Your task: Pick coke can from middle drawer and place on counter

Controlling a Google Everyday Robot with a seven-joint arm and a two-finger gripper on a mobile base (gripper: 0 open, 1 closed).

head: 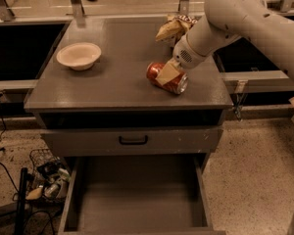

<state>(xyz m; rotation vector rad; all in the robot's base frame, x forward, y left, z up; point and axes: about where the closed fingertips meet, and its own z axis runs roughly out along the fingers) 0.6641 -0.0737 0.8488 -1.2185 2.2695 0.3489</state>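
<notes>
The coke can (161, 74) is red with a silver end and lies on its side on the right part of the grey counter (117, 77). My gripper (168, 74) reaches down from the right and is opening around the coke can, with a tan finger pad (169, 72) across its middle. The can rests on or just above the counter top. The middle drawer (137, 195) stands pulled open below, and its flat grey floor holds nothing.
A white bowl (79, 56) sits on the counter's left part. A tan and brown snack bag (174, 27) lies at the back right, partly behind my arm. A closed drawer front with a black handle (133, 140) is under the counter. A wire basket of clutter (48, 177) stands on the floor at the left.
</notes>
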